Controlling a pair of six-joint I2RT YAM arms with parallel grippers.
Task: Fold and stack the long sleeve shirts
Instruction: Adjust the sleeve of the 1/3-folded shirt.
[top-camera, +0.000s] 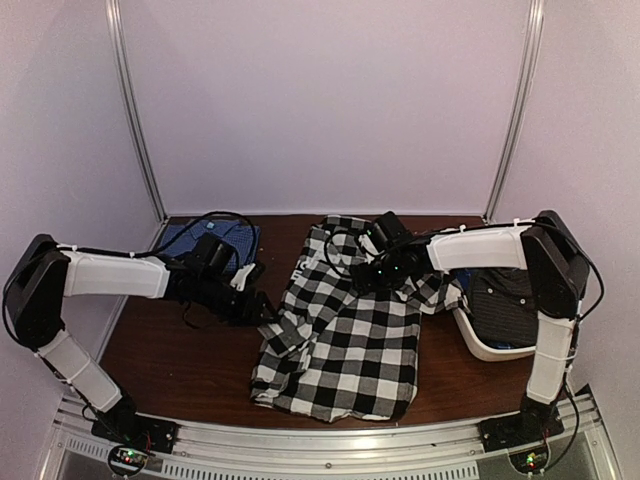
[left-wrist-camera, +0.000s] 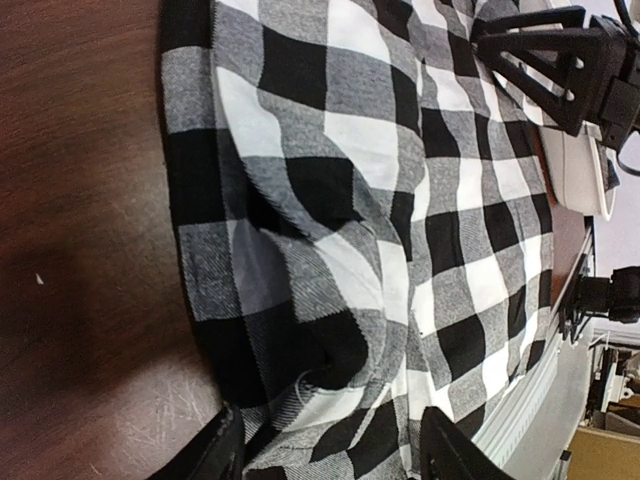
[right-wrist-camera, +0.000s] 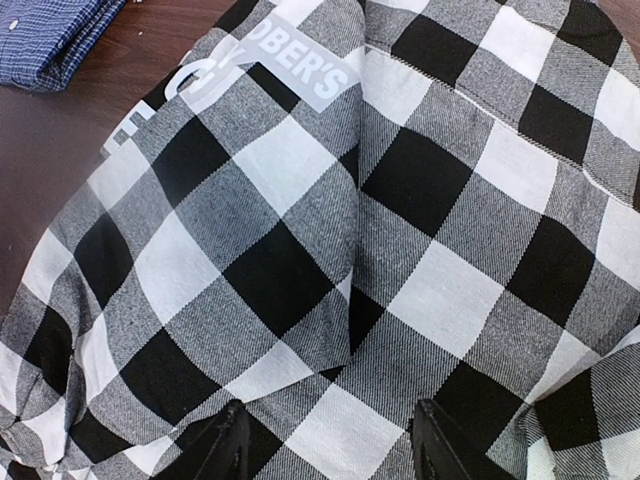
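Note:
The black-and-white checked shirt (top-camera: 345, 335) lies spread on the middle of the table. My left gripper (top-camera: 262, 305) is at its left edge, by a bunched sleeve. In the left wrist view its jaws (left-wrist-camera: 330, 455) stand partly open with folded checked cloth (left-wrist-camera: 330, 250) between the fingertips. My right gripper (top-camera: 368, 262) is over the shirt's upper part. In the right wrist view it (right-wrist-camera: 332, 450) is open with checked cloth (right-wrist-camera: 400, 220) and a fold line under it. The dark blue shirt (top-camera: 215, 240) lies folded at the back left. The dark charcoal shirt (top-camera: 505, 300) lies in the basket.
The white basket (top-camera: 478, 340) stands at the table's right edge, beside the checked shirt's right sleeve. Bare brown table (top-camera: 170, 360) shows at the front left. The blue shirt shows in the right wrist view (right-wrist-camera: 50, 30). The metal rail (top-camera: 330, 455) runs along the near edge.

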